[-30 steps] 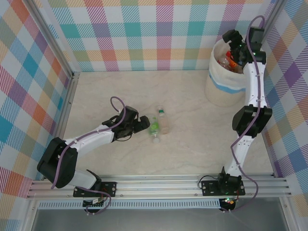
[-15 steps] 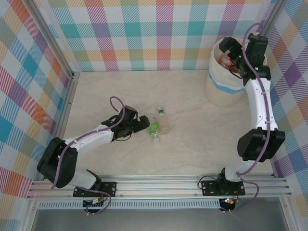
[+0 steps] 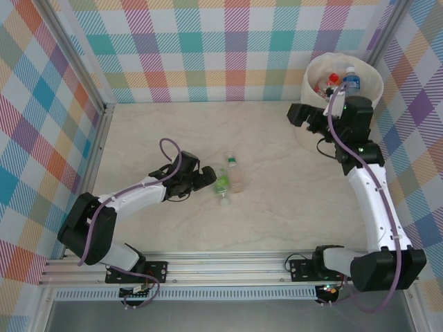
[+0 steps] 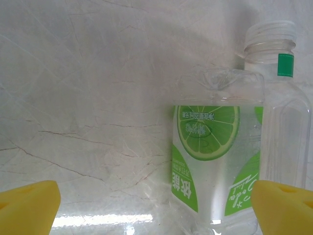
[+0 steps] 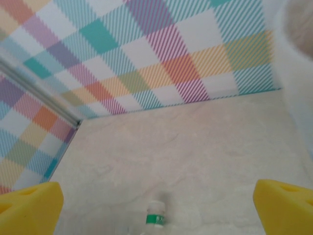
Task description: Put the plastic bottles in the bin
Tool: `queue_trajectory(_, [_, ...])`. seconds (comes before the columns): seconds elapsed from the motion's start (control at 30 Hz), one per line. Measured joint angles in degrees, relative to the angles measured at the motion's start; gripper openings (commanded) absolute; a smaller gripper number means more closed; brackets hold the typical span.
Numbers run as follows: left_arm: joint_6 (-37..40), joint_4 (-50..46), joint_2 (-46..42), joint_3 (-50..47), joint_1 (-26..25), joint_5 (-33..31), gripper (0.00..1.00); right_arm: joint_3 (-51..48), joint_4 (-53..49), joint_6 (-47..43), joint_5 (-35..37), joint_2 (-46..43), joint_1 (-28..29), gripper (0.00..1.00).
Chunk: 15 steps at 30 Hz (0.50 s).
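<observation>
Two plastic bottles lie side by side mid-table: a clear one with a lime-green label (image 3: 221, 183) (image 4: 215, 156) and a clear one with a white cap and green band (image 3: 236, 173) (image 4: 279, 73) (image 5: 156, 218). My left gripper (image 3: 205, 179) (image 4: 155, 208) is open, low on the table just left of them; the green-labelled bottle's neck end lies between its yellow fingertips (image 4: 29, 205), close to the right one. The cream bin (image 3: 315, 135) (image 5: 298, 73) at the back right holds several bottles (image 3: 333, 78). My right gripper (image 3: 299, 116) (image 5: 157, 200) hangs open and empty just left of the bin.
Plaid walls enclose the table on the left, back and right, with a metal post (image 3: 76, 59) at the back-left corner. An aluminium rail (image 3: 228, 266) runs along the near edge. Bare marble-patterned tabletop (image 3: 277, 200) lies between the bottles and the bin.
My right gripper has come away from above the bin's mouth and swung left and toward the near edge, to beside the bin. The left gripper and the two lying bottles have hardly moved.
</observation>
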Motion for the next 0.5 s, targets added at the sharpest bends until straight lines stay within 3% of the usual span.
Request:
queue_trajectory(0.17, [-1.0, -0.1, 0.0, 0.0, 0.0, 1.3, 1.00, -5.9, -3.4, -4.0, -0.8, -1.0, 9.0, 1.00])
queue_trajectory(0.3, [-1.5, -0.1, 0.0, 0.0, -0.1, 2.1, 1.00, -10.8, -5.4, -4.9, 3.5, -0.2, 17.4, 1.00])
queue_trajectory(0.5, [-2.4, -0.2, 0.0, 0.0, -1.2, 3.0, 1.00, -12.3, -5.6, -1.9, 11.7, 9.6, 26.7, 1.00])
